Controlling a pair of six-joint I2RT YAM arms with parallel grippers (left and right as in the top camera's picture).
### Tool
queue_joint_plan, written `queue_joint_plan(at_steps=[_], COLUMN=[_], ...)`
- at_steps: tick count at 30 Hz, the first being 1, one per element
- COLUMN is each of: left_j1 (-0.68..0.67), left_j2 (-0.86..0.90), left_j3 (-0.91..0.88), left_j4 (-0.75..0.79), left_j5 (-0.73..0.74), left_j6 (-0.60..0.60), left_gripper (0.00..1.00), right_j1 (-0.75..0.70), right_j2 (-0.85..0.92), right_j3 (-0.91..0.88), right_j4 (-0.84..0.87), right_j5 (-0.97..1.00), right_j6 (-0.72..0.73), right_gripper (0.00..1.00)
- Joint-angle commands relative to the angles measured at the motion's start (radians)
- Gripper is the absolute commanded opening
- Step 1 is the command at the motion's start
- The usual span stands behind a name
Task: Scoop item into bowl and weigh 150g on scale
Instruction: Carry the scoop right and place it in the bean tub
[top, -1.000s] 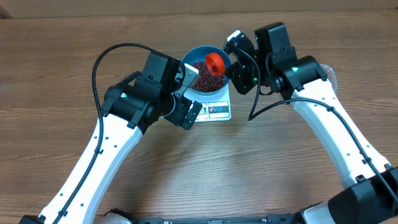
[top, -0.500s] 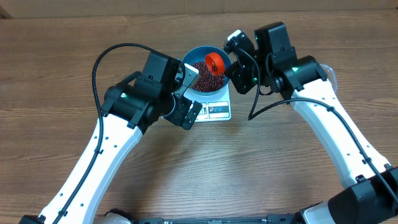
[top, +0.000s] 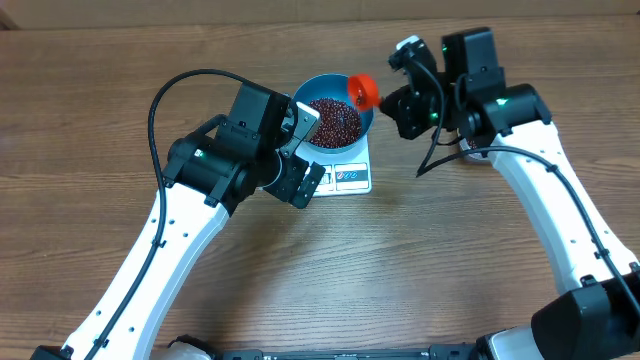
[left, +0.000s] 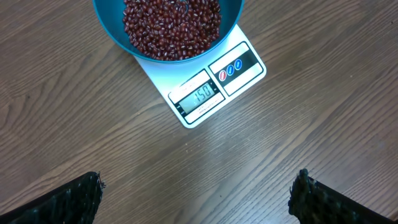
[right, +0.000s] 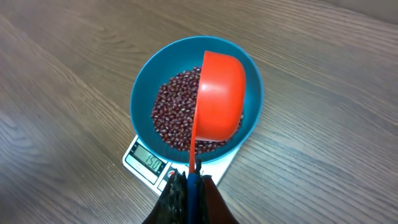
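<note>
Wood-grain table (top: 420, 260), brown, plain backdrop.

1. Scale (left: 208, 87): white, flat, rect.; display (left: 199, 94) on edge nearest robot, reads 150.
2. Bowl (right: 144, 93): deep blue, round; sits on scale, covering the half away from display.
3. Beans (right: 171, 115): dark red-brown, loose heap in bowl btm, so directly above scale.
4. Scoop (right: 221, 93): orange-red plastic, cup turned on its side above bowl's rim, over scale's far right corner. Contents: can't tell. Handle's long axis runs from cup straight back to right gripper (right: 189, 186), away from scale.
5. Right gripper: jaws pinched tight on end of scoop handle; the arm on scale's right side, and the only one with a tool.
6. Left gripper (left: 198, 198): jaws spread as wide as they go, nothing in them; hangs above table on display side of scale, camera looking down at it.

Est.: target wt looks met. Remaining move prob. right arm's: draw scoop back along handle axis, clear of scale, w/o tipping more beans in or knocking bowl rim.
</note>
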Motion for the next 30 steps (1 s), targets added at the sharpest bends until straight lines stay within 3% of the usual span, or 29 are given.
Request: queue_joint_plan(at_steps=[1,12,18,24,30], left_j1=[0.001,0.001,0.001,0.001,0.001], left_j2=[0.007,0.007,0.007,0.007,0.007], left_j3=[-0.006,-0.006,-0.006,-0.006,-0.006], left_j4=[0.003,0.003,0.003,0.003,0.003], left_j5=[0.015,0.015,0.015,0.015,0.015], left_j6=[0.022,0.022,0.022,0.022,0.022], left_gripper=[1.0,1.0,1.0,1.0,1.0], right_j1=[-0.014,-0.219,-0.405,-0.523,-0.463], right_j2=[0.004,0.004,0.003,0.003,0.003], right_j3=[0.022,0.022,0.022,0.022,0.022], right_j4=[0.003,-0.005,-0.095,-0.181,-0.188], right_j5=[-0.03,-0.256,-0.237,0.075,0.419], right_j6=[0.018,0.068,0.092,0.199,0.221], right_gripper=[0.03,0.04,0.04,0.04,0.04])
